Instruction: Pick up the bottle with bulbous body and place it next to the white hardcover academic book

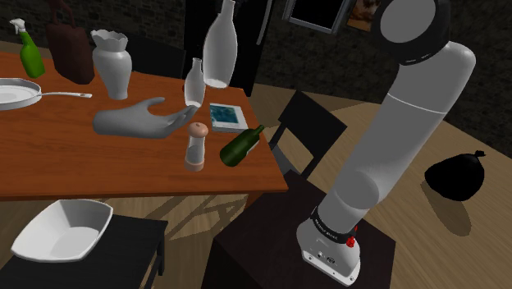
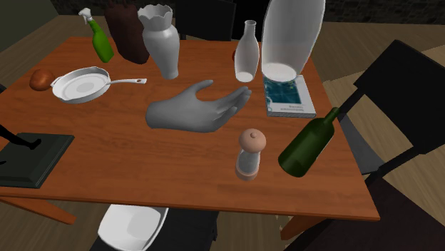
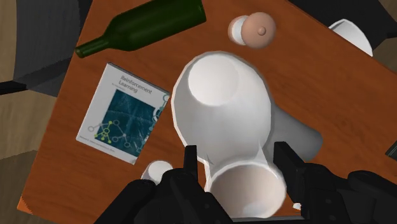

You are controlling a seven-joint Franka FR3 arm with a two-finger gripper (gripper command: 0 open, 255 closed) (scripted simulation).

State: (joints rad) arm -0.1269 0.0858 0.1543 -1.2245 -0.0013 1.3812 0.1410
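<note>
The gripper (image 3: pixel 236 159), its jaws pinching the white bottle (image 3: pixel 219 108) by the neck, should go down slowly and stand it on the tabletop (image 3: pixel 331 95) edge beside the book (image 3: pixel 124 114).

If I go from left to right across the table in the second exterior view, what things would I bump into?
Small brown round thing → white frying pan → grey hand-shaped sculpture → tan pepper mill → dark green wine bottle. Left out: the raised white bulbous bottle and the white book with a teal cover, which overlap.
</note>
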